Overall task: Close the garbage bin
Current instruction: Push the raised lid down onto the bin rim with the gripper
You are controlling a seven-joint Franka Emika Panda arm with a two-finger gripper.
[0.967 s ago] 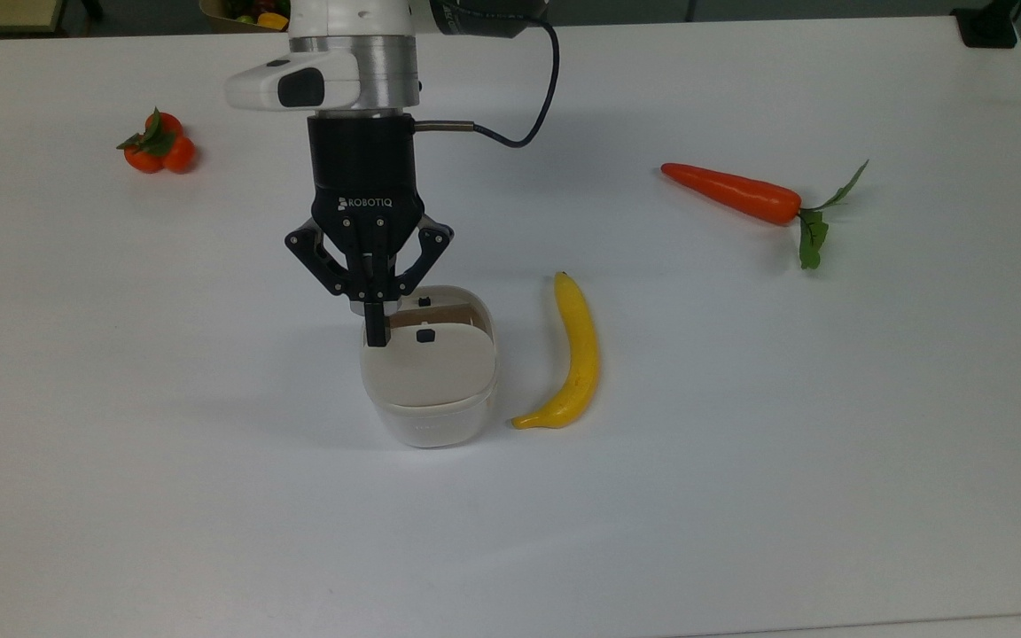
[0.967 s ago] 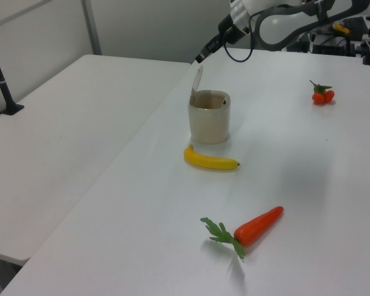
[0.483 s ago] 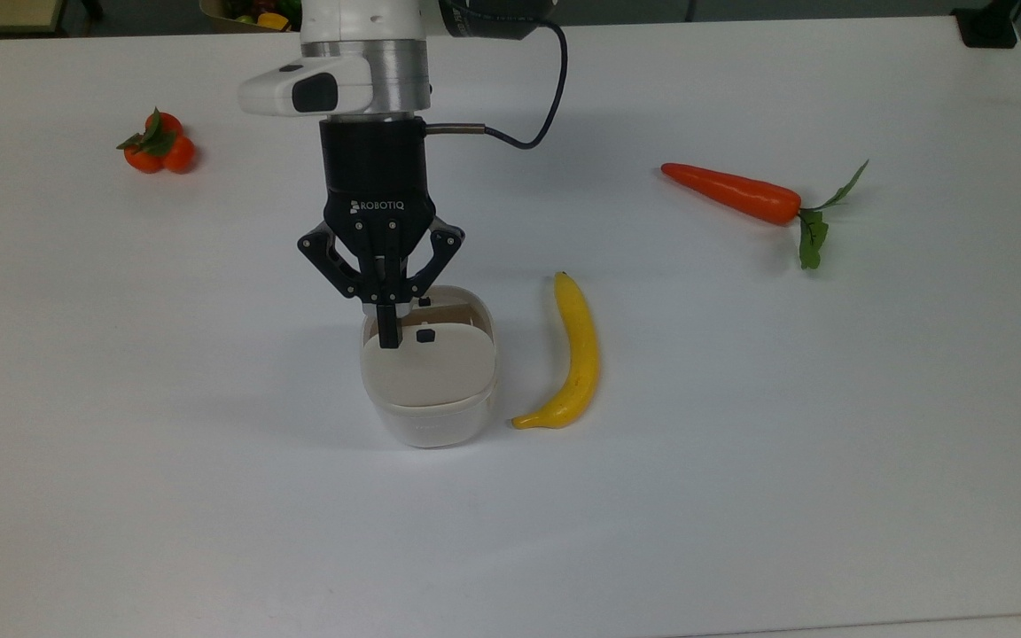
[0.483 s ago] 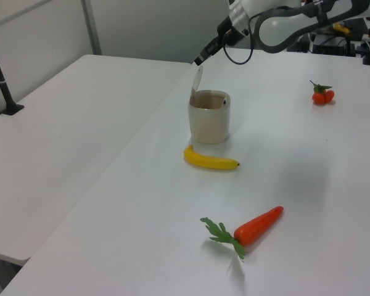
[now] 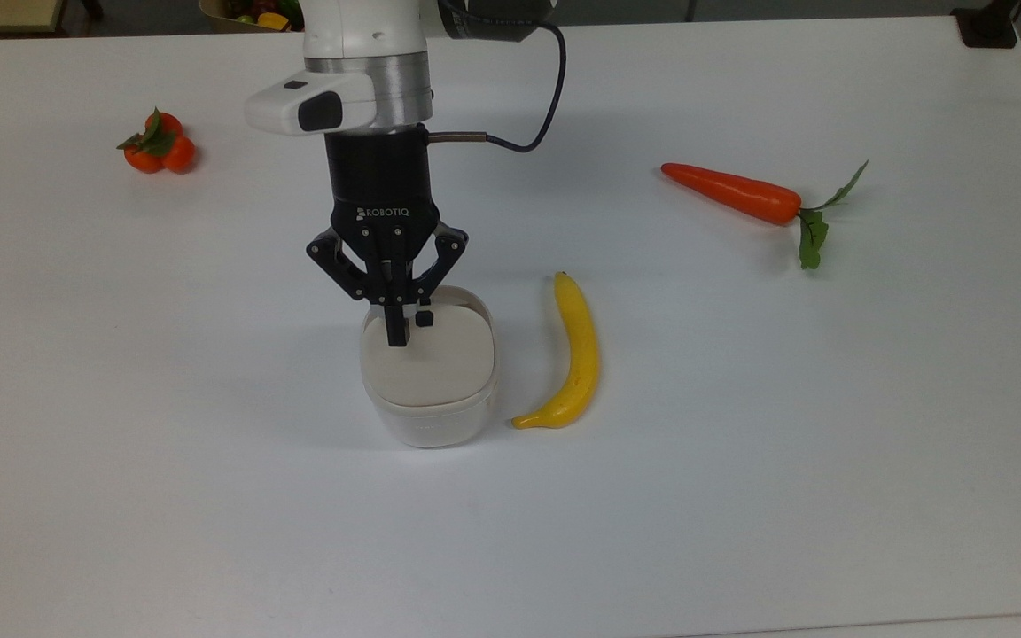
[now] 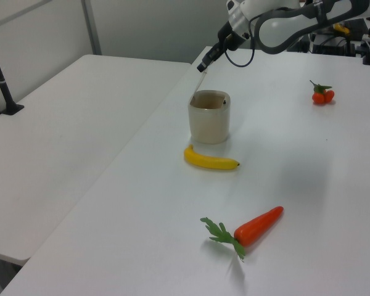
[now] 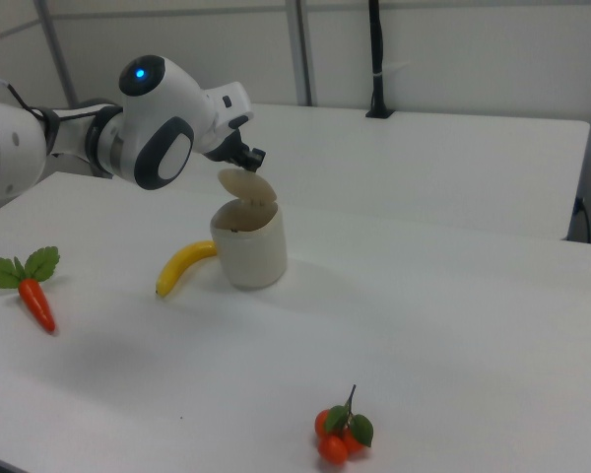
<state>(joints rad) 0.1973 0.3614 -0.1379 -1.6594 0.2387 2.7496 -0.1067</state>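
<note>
Garbage bin [image 5: 429,390]: mid-table, just beside the banana [image 5: 574,354] on the top view's left.
Lid [image 5: 431,359]: tipped further down than a second ago; right view shows it half raised.
Gripper [image 5: 398,335]: fingers together, tips touching the lid's upper edge, advanced since earlier.

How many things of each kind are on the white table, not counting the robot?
Banana: 1
Carrot: 1
Bunch of little tomatoes: 1
Garbage bin: 1
Total: 4
</note>
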